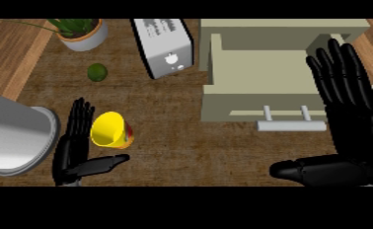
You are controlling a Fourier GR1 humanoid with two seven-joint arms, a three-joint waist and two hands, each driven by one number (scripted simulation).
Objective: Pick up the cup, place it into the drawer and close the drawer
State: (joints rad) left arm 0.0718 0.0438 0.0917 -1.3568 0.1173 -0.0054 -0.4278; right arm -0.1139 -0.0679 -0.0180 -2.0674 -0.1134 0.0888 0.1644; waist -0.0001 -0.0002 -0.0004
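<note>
A yellow cup (111, 130) with a red and dark pattern on its side lies tilted on the wooden counter at the lower left, its mouth facing up-left. My left hand (71, 146) stands right beside it on its left, fingers straight, thumb reaching under the cup; it is open. The beige drawer (255, 70) stands pulled out at the upper right, its inside bare, with a pale bar handle (291, 124) on its front. My right hand (346, 119) is open, fingers straight over the drawer's right edge, thumb out to the left.
A white toaster (166, 46) stands left of the drawer. A potted plant (82, 31) sits at the top left, a green lime (97, 72) below it. A large grey metal pot (22, 134) fills the left edge beside my left hand.
</note>
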